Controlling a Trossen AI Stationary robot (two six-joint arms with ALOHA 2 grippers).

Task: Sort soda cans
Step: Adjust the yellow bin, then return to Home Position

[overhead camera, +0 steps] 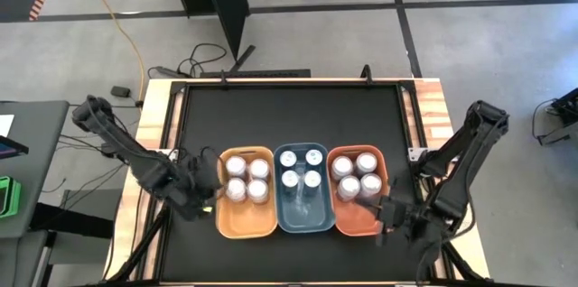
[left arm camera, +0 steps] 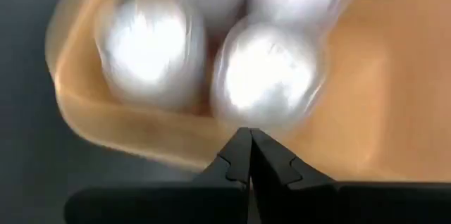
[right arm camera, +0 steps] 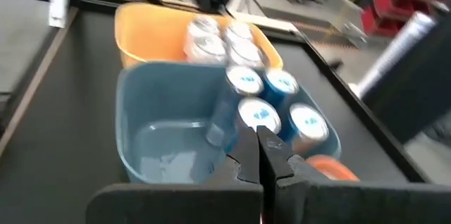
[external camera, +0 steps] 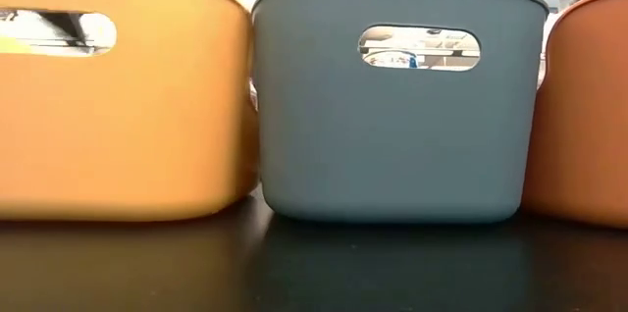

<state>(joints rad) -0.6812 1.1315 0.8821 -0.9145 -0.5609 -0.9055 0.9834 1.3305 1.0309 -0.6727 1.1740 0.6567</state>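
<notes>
Three bins stand side by side at the table's near middle: an orange bin (overhead camera: 246,219), a blue bin (overhead camera: 302,217) and a red-orange bin (overhead camera: 355,222). Several soda cans stand upright in the far half of each: silver cans (overhead camera: 247,179) (left arm camera: 268,76) in the orange bin, blue cans (overhead camera: 302,167) (right arm camera: 271,101) in the blue bin, cans with silver tops (overhead camera: 356,176) in the red-orange bin. My left gripper (overhead camera: 209,192) (left arm camera: 249,139) is shut and empty beside the orange bin's left wall. My right gripper (overhead camera: 370,208) (right arm camera: 259,136) is shut and empty over the red-orange bin's near right part.
The near half of each bin holds no can. The low view shows only the three bins' near walls (external camera: 397,126) with handle slots. The black table top (overhead camera: 289,115) stretches bare beyond the bins, framed by wooden edges (overhead camera: 432,115). Cables lie on the floor past the far edge.
</notes>
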